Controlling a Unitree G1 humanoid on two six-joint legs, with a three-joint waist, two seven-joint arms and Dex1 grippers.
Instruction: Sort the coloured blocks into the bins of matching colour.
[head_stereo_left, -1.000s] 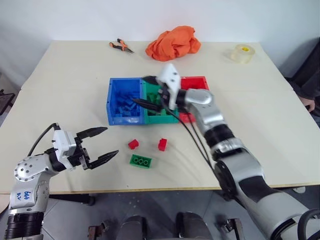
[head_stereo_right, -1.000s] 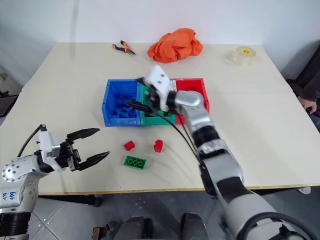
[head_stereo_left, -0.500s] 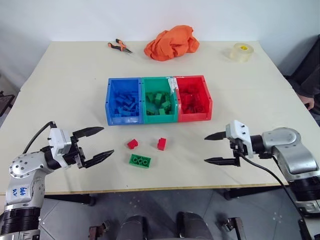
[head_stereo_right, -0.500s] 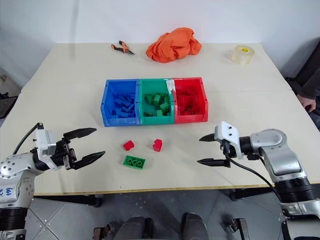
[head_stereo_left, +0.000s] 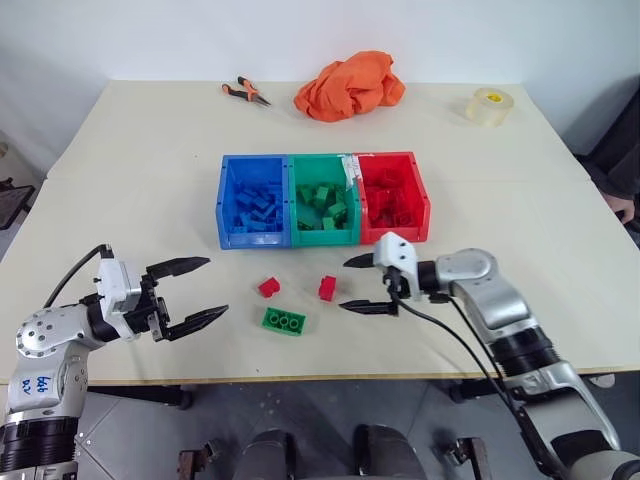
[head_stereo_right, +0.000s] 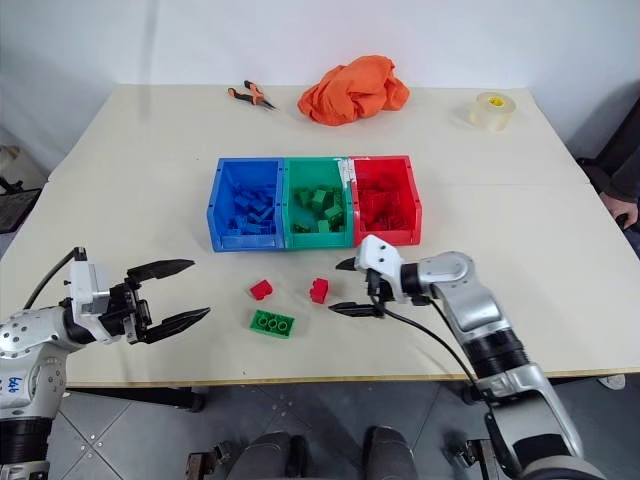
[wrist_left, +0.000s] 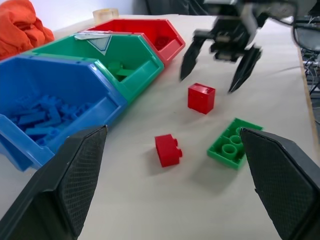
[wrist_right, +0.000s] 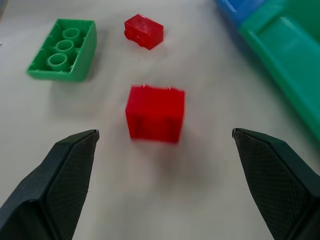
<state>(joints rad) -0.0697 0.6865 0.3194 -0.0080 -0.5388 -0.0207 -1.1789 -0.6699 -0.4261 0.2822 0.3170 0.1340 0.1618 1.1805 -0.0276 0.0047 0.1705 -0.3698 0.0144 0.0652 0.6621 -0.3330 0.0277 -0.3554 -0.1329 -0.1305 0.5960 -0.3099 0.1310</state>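
While both hands (head_stereo_left: 188, 295) (head_stereo_left: 358, 284) gape empty, green brick (head_stereo_left: 283, 321) lies long axis left-right

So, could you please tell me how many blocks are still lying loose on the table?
3: a red block just ahead of the right gripper, another red block to its left, and a green block nearer the table's front edge. None seem hidden.

The table (head_stereo_left: 120, 200) is showing a smooth, matt, pale wood-like top, the bins (head_stereo_left: 322, 199) and the studded green brick (head_stereo_left: 283, 321) are looking like glossy moulded plastic, the orange cloth (head_stereo_left: 350, 85) is lying crumpled and soft, and the tape roll (head_stereo_left: 489, 105) is appearing translucent.
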